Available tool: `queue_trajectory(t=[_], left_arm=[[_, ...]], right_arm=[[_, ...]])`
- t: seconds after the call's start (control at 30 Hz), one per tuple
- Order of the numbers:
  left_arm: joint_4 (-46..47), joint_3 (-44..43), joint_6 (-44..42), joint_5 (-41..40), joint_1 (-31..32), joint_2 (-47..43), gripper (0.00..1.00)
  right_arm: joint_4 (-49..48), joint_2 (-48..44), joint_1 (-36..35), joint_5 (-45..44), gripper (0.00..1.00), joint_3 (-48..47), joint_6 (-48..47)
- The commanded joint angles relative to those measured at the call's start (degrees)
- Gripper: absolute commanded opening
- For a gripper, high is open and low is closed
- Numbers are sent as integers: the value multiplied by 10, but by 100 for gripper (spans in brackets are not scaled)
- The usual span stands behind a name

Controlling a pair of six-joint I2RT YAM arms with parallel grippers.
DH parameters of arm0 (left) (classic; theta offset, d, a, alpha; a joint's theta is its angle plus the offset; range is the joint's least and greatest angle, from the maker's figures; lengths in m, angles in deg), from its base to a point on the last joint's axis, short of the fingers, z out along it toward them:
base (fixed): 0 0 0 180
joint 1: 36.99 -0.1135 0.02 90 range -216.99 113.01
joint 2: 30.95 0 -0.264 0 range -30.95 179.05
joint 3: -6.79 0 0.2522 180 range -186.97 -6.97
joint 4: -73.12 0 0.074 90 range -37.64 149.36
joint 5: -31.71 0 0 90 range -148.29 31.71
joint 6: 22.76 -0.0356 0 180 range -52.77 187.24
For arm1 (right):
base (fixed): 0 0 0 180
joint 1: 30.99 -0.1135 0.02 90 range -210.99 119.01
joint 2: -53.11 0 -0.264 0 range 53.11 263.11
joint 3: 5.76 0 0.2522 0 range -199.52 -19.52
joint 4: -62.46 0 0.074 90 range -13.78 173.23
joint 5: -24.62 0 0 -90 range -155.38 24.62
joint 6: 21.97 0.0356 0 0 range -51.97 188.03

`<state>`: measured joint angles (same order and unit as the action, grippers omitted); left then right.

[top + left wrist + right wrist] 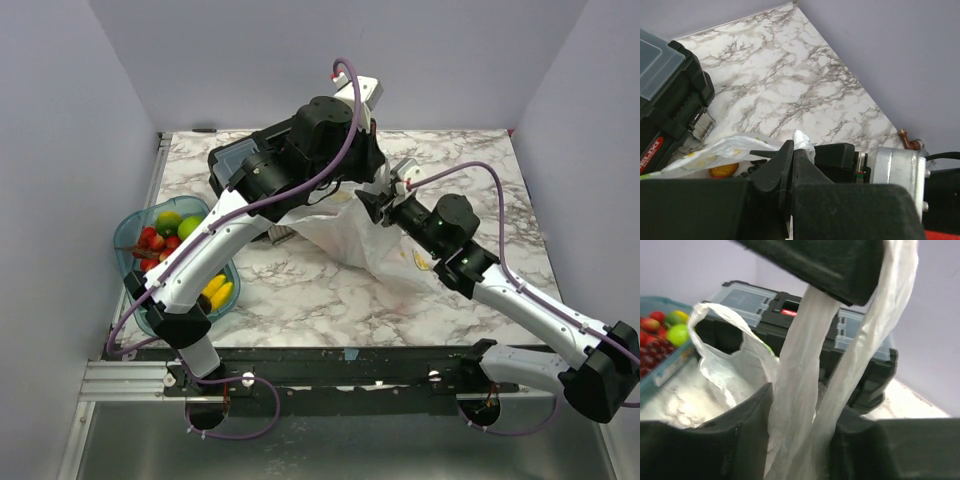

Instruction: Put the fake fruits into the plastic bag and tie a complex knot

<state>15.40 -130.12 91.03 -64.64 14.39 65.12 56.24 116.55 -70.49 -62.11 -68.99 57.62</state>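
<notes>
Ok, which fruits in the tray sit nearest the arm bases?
The yellow ones, at the near end of the teal tray, beside the left arm. The red and green ones lie farther back.

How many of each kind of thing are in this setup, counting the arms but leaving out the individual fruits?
robot arms: 2
toolbox: 1
plastic bag: 1
teal tray: 1
Total: 5
</notes>
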Motion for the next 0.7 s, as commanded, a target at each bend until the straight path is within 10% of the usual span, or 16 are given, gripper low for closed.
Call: queue_trajectory(t=[0.0, 0.1, 0.4, 0.67], left_arm=[[13, -24, 36, 29, -6, -9, 0], [18, -16, 25, 59, -23, -21, 2], [-38, 155, -298, 461, -276, -153, 98], [-155, 312, -572, 472, -474, -237, 98]], right_arm=[[-49, -7, -7, -16, 24, 19, -42], [-39, -18, -7, -8, 1, 31, -38], [93, -88, 10, 73, 1, 44, 3], [148, -100, 17, 83, 1, 28, 13]])
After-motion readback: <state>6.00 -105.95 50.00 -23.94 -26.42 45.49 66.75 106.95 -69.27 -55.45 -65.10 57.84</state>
